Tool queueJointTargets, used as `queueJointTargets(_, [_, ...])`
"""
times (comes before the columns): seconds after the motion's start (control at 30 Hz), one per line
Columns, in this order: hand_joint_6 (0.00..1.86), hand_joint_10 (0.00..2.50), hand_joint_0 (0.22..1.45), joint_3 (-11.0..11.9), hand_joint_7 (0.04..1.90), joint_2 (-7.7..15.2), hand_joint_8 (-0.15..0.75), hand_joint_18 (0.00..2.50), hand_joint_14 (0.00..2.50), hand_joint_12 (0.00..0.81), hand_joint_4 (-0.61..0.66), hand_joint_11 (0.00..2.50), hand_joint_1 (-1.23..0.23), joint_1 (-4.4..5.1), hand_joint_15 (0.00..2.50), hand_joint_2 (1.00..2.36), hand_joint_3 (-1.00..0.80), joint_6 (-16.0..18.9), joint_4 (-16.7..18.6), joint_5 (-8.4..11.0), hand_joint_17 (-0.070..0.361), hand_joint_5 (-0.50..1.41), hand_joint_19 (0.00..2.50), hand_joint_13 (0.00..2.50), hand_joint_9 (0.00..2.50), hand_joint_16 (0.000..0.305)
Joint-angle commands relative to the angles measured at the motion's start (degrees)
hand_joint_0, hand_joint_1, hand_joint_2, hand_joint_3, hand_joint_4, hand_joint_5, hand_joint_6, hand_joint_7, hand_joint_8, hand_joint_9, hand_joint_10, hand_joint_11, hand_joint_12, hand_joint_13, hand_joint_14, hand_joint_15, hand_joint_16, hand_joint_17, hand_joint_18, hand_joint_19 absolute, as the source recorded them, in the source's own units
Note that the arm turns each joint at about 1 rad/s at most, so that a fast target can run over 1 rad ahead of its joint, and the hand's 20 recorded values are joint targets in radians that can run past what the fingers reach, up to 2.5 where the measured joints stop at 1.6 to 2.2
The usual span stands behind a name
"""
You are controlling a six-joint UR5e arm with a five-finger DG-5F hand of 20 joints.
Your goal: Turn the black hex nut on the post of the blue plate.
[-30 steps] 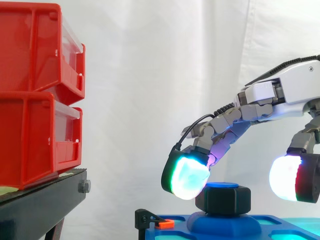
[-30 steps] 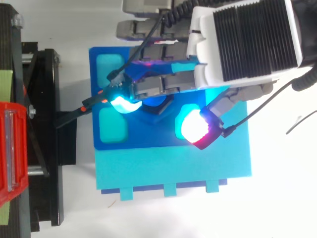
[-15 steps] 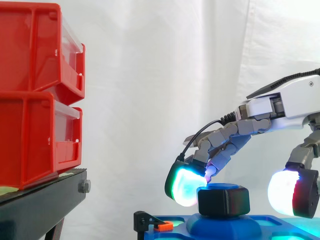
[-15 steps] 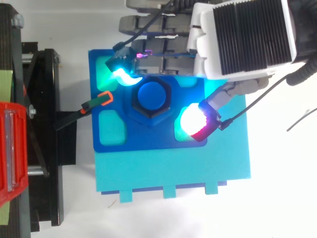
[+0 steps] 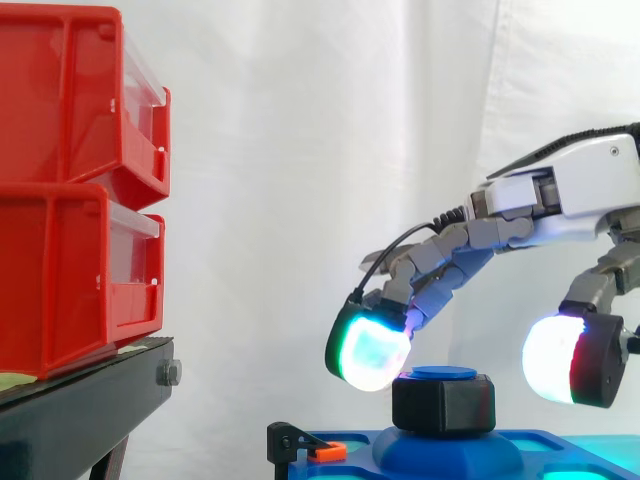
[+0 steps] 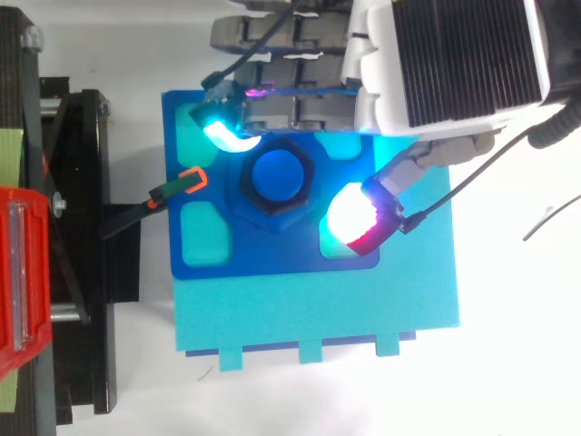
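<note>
Black hex nut point(image 5: 443, 405) straddled, not gripped
The fingers point(image 5: 368, 350) of the hand point(image 5: 560, 190) are spread wide at lower right; lowering and closing is needed next.

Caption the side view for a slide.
Open hand poised over the nut on the post of the blue plate, a glowing pad each side; red bins at left.

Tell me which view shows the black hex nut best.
The top view: there the black hex nut shows its six-sided outline, ringing the blue post. The side view gives its side faces in profile, under the post's top.
</note>
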State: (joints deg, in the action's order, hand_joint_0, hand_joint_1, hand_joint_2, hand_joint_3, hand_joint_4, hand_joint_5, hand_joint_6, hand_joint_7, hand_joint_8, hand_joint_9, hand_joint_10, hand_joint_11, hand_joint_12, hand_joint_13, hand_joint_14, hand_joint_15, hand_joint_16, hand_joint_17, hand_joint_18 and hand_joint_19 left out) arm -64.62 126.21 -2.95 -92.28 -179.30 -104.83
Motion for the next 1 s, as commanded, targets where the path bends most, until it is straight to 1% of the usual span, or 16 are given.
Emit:
queueJointTargets(0.0, [0.50, 0.00, 0.45, 0.6, 0.75, 0.0, 0.282, 0.06, 0.00, 0.354, 0.25, 0.00, -0.48, 0.22, 0.00, 1.00, -0.50, 0.0, -0.3, -0.03, 0.102, -0.16, 0.06, 0.28, 0.55, 0.045])
queueJointTargets(0.17, [0.50, 0.00, 0.45, 0.6, 0.75, 0.0, 0.281, 0.07, 0.00, 0.353, 0.25, 0.00, -0.48, 0.58, 0.00, 1.00, -0.50, 0.1, 0.3, -0.03, 0.102, -0.16, 0.07, 0.29, 0.55, 0.045])
queueJointTargets(0.23, [0.50, 0.00, 0.45, 0.7, 0.75, 0.0, 0.282, 0.07, 0.00, 0.352, 0.25, 0.00, -0.48, 1.02, 0.00, 1.00, -0.50, 0.1, 0.5, -0.03, 0.102, -0.16, 0.07, 0.29, 0.55, 0.045])
queueJointTargets(0.3, [0.50, 0.00, 0.45, 0.7, 0.75, 0.0, 0.283, 0.08, 0.00, 0.353, 0.25, 0.00, -0.48, 1.19, 0.00, 1.00, -0.50, 0.1, 0.4, -0.03, 0.102, -0.16, 0.06, 0.30, 0.56, 0.045])
queueJointTargets(0.43, [0.50, 0.00, 0.45, 0.7, 0.75, 0.0, 0.284, 0.09, 0.00, 0.353, 0.25, 0.00, -0.48, 2.68, 0.00, 1.00, -0.50, 0.4, -0.2, 0.24, 0.101, -0.16, 0.07, 0.31, 0.56, 0.045])
queueJointTargets(0.67, [0.50, 0.00, 0.45, 0.7, 0.75, 0.0, 0.287, 0.10, 0.00, 0.352, 0.25, 0.00, -0.47, 4.27, 0.00, 1.00, -0.50, 1.1, -1.6, 0.50, 0.101, -0.16, 0.08, 0.31, 0.57, 0.045])
queueJointTargets(0.7, [0.50, 0.00, 0.45, 0.7, 0.75, 0.0, 0.286, 0.10, 0.00, 0.352, 0.25, 0.00, -0.47, 4.27, 0.00, 1.00, -0.50, 1.1, -1.6, 0.50, 0.101, -0.16, 0.08, 0.31, 0.57, 0.045])
queueJointTargets(0.77, [0.50, 0.00, 0.45, 0.7, 0.75, 0.0, 0.286, 0.10, 0.00, 0.353, 0.25, 0.00, -0.47, 4.97, 0.00, 1.00, -0.50, 1.3, -2.0, 0.67, 0.101, -0.16, 0.08, 0.31, 0.57, 0.045])
queueJointTargets(0.83, [0.50, 0.00, 0.45, 0.6, 0.75, 0.0, 0.286, 0.10, 0.00, 0.353, 0.25, 0.00, -0.47, 5.32, 0.00, 1.00, -0.50, 1.3, -2.2, 0.85, 0.101, -0.16, 0.08, 0.31, 0.57, 0.045])
queueJointTargets(0.97, [0.50, 0.00, 0.45, 0.7, 0.75, 0.0, 0.286, 0.10, 0.00, 0.353, 0.25, 0.00, -0.47, 5.67, 0.00, 1.00, -0.50, 1.2, -2.7, 0.94, 0.101, -0.16, 0.08, 0.31, 0.57, 0.045])
